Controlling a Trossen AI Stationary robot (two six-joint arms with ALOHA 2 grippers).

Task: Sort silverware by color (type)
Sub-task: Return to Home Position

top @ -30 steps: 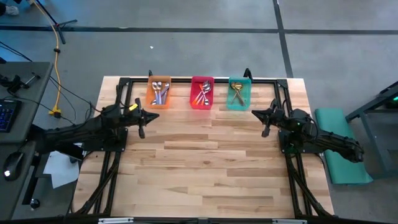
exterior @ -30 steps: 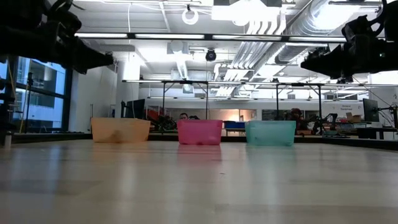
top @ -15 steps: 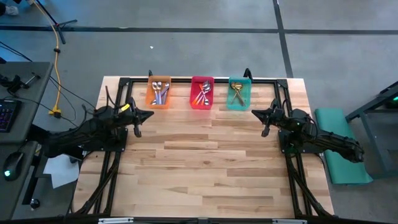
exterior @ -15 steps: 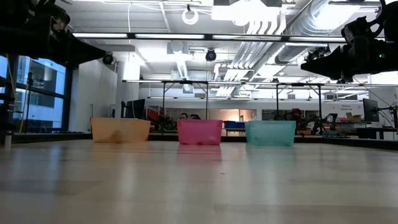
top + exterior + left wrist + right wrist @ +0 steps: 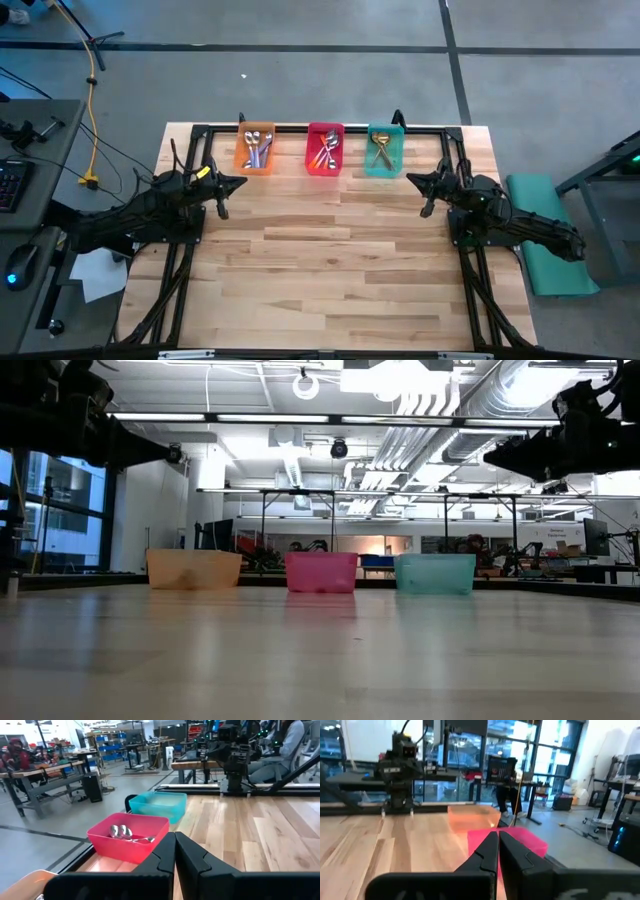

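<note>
With the spoons (image 5: 325, 152) sorted in the far bins (image 5: 321, 572), the clenched, empty left claw (image 5: 175, 837) and right claw (image 5: 498, 834) should be drawn back level, clear of them.

Glossy metal spoons (image 5: 326, 150) were seen in translucent plastic bins (image 5: 325, 172) set on the smooth, pale wooden table (image 5: 330, 260).

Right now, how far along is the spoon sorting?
Sorting looks done: spoons lie only in the orange bin, pink bin and green bin; the table shows no loose spoon. In hand: nothing; left gripper and right gripper are shut, empty. Left: probably only retracting to rest.
</note>
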